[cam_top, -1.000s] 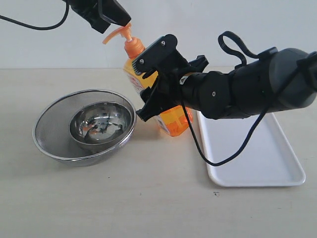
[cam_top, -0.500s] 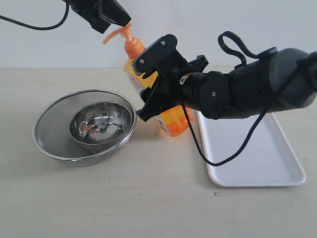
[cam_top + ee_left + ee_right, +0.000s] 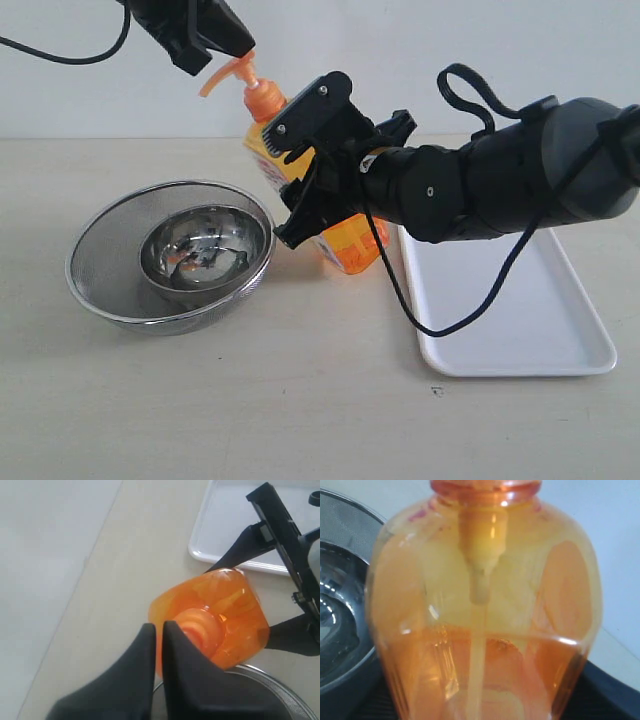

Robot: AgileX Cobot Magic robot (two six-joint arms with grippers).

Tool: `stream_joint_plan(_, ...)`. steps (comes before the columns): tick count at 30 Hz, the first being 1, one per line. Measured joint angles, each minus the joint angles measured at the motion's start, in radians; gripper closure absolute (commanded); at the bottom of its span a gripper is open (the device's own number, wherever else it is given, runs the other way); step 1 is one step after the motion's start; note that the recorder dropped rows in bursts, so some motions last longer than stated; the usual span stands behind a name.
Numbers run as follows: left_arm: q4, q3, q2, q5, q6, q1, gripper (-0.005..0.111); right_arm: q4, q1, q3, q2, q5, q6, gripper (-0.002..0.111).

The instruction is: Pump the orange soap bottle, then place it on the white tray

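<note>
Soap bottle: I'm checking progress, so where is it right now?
Exterior view: the bottle leans at mid-table, between the strainer on its left and the tray on its right, clamped by the right end effector.

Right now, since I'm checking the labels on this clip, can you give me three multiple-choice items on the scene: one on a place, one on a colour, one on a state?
1. In the exterior view, the tray lies:
A) left of the soap bottle
B) right of it
C) under it

2. The pump head is:
A) white
B) blue
C) orange

3. The soap bottle is:
A) lying flat in the tray
B) held tilted in the right pincer
C) standing upright, untouched

Answers:
1 B: the tray sits on the table to the bottle's right.
2 C: the head is orange, like the bottle's body.
3 B: the pincer's fingers clamp the body of the leaning bottle.
</note>
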Motion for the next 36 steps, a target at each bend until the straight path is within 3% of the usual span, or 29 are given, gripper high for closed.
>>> stream_joint_plan(23,0.076,0.002,-0.067,0.047,0.005,-0.014,0.102,-0.018,0.006,0.0,0.0,0.004,0.0,0.108)
stream_joint_plan(36,0.175,-0.048,-0.122,0.048,-0.075,-0.012,0.102,-0.016,0.01,0.0,0.0,0.005,0.008,0.108)
